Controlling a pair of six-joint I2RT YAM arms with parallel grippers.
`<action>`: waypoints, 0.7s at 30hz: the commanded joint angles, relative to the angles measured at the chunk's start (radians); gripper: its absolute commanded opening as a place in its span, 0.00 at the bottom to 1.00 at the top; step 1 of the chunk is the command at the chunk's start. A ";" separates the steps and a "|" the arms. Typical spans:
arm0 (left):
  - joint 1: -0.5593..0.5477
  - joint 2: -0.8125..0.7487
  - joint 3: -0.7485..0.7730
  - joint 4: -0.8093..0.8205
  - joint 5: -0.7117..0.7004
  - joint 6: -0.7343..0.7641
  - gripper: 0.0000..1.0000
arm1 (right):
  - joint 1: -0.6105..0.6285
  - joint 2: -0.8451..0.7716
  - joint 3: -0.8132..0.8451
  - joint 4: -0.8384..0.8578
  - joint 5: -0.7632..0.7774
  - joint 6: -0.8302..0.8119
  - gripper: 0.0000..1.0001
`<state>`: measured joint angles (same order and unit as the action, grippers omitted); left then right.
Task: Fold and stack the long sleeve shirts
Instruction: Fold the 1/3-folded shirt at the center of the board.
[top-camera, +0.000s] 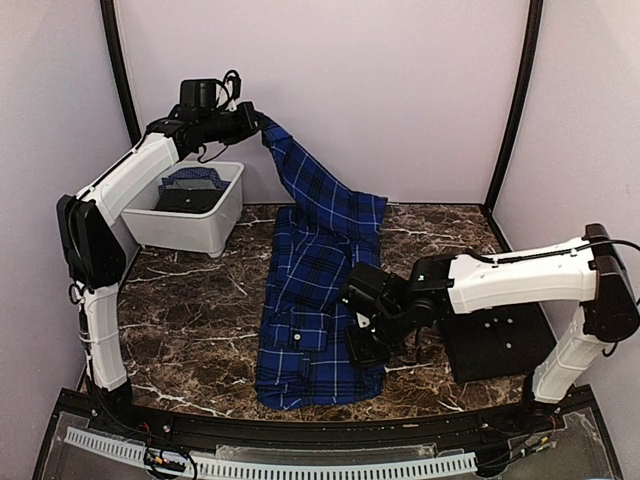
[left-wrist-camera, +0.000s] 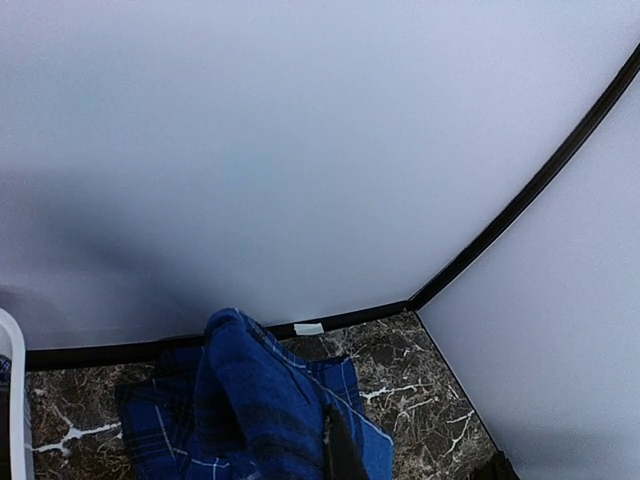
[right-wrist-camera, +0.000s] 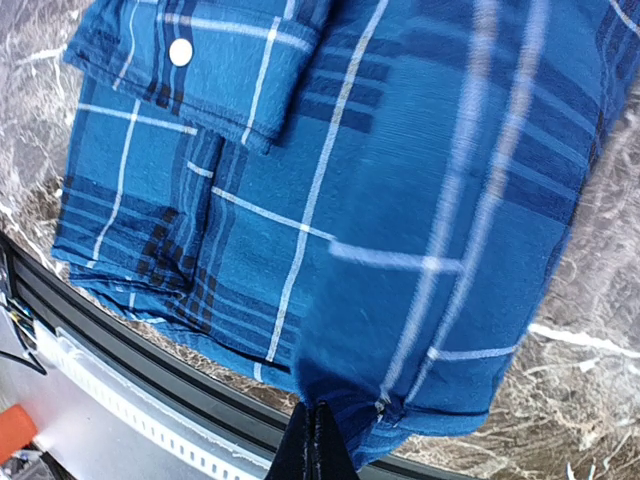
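The royal-blue plaid shirt (top-camera: 320, 300) lies lengthwise down the middle of the table. One end of it is lifted high toward the back wall by my left gripper (top-camera: 255, 122), which is shut on the cloth. In the left wrist view the blue cloth (left-wrist-camera: 250, 400) drapes over a dark finger (left-wrist-camera: 340, 450). My right gripper (top-camera: 362, 348) is low at the shirt's right edge near the front. Its fingertips (right-wrist-camera: 316, 440) are pressed together on a bunched hem of the plaid shirt (right-wrist-camera: 400, 200). A buttoned cuff (right-wrist-camera: 200, 70) lies folded over the body. A black shirt (top-camera: 190, 200) rests in the tub.
A white plastic tub (top-camera: 215, 225) stands at the back left of the marble table. A folded black shirt (top-camera: 500, 340) sits under the right arm at the right. The table's front rail (right-wrist-camera: 150, 340) runs close below the right gripper.
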<state>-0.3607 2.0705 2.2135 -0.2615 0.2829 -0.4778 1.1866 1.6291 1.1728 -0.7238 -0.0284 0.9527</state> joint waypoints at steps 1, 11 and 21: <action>0.021 -0.143 -0.071 0.037 -0.031 0.034 0.00 | 0.009 0.034 0.024 0.039 -0.045 -0.054 0.00; 0.056 -0.184 -0.136 0.025 -0.064 0.058 0.00 | -0.017 0.100 0.015 0.126 -0.120 -0.106 0.00; 0.068 -0.155 -0.085 0.028 -0.048 0.070 0.01 | -0.028 0.125 0.067 0.134 -0.161 -0.145 0.00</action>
<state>-0.3035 1.9388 2.0895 -0.2558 0.2283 -0.4286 1.1618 1.7287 1.2018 -0.6201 -0.1543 0.8383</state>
